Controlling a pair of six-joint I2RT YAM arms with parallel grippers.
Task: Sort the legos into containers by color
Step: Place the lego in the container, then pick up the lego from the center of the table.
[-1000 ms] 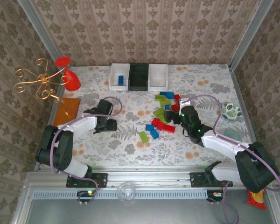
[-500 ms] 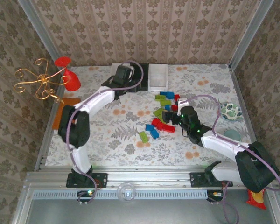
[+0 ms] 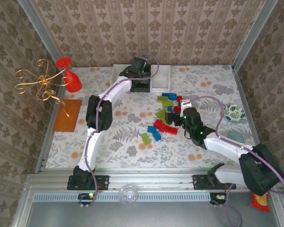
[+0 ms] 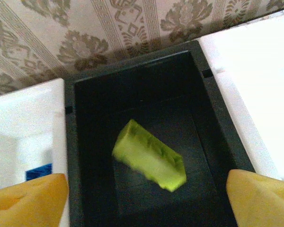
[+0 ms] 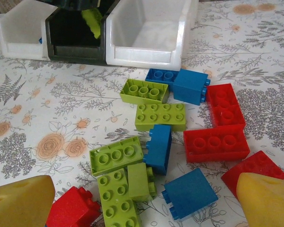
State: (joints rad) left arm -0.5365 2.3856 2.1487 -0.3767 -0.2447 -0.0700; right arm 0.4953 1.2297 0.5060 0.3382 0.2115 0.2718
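Note:
My left gripper (image 4: 143, 191) hangs open over the black bin (image 4: 85, 142), the middle of three. A lime green lego (image 4: 148, 155), blurred and tilted, is loose inside that bin, clear of both yellow pads (image 4: 28, 198). The same green brick (image 5: 92, 21) shows in the right wrist view. One blue brick (image 4: 38, 171) lies in the left white bin (image 3: 118, 75); the right white bin (image 5: 146, 33) looks bare. My right gripper (image 5: 142, 203) is open just above the lego pile: green (image 5: 116, 154), blue (image 5: 159, 147) and red (image 5: 217, 142) bricks on the floral table.
A red goblet (image 3: 72, 78) and a gold wire stand (image 3: 40, 82) are at the far left, with an orange mat (image 3: 67, 114) below them. A teal patterned bowl (image 3: 234, 112) sits at the right edge. Loose bricks (image 3: 154, 132) lie mid-table.
My left arm swung from the near-left table up to the bins and across to the black one, where the green brick has left its fingers. The right gripper barely moved.

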